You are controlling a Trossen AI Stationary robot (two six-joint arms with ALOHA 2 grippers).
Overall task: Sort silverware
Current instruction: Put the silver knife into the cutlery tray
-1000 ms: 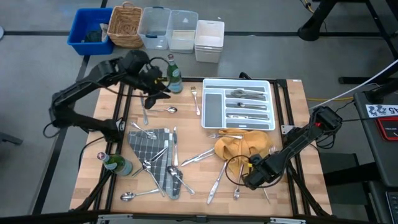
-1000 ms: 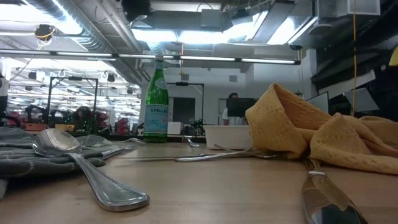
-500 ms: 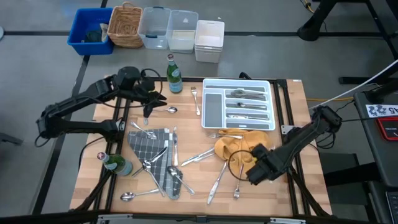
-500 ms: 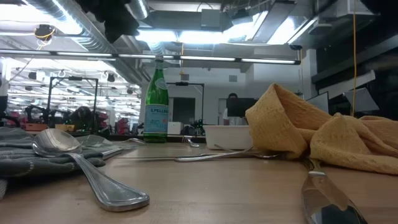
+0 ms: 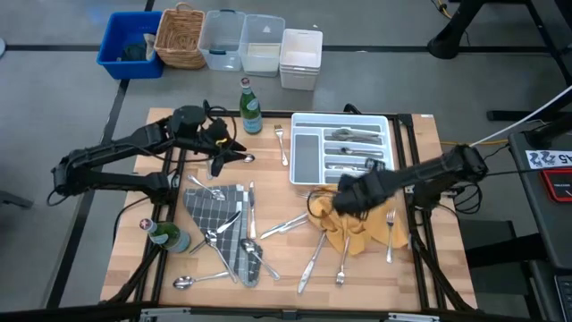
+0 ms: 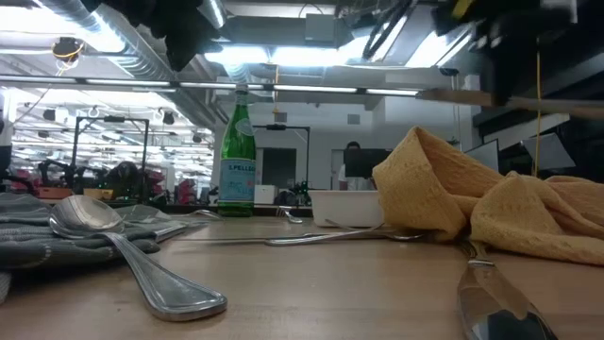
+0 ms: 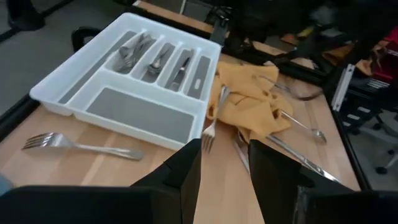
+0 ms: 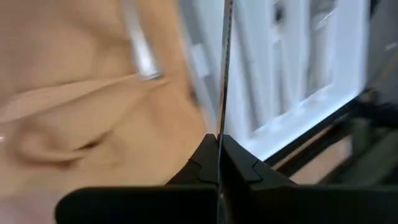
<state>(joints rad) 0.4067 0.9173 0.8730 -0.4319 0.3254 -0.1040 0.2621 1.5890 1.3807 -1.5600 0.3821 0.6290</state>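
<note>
**A:** Where does the sort stand?

**B:** Most of the silverware (image 5: 288,224) lies loose on the surface (image 5: 277,268): some on the grey checked cloth (image 5: 219,210), some around the yellow cloth (image 5: 353,219). A few pieces already sit in the narrow slots of the white tray (image 5: 342,115). The right gripper (image 5: 351,193) hangs over the yellow cloth, just beside the tray's near edge. Its fingers are pressed together on a slim utensil (image 8: 221,74) seen edge-on. I can't tell whether it's a knife or a handle.

**A:** And the other arm?

**B:** The left gripper (image 5: 217,146) hovers near a spoon (image 5: 239,159) at the far left, fingers spread and empty.

**A:** So how should the drop go?

**B:** I'd carry the utensil level over the rim and turn it parallel to the slots. Then pick the slot holding its own kind and lower it until it is nearly touching before letting go. Dropped from height or crosswise, it would likely bridge a divider or bounce out. The cloth beneath could also snag a low pass, so lift clear first.
</note>
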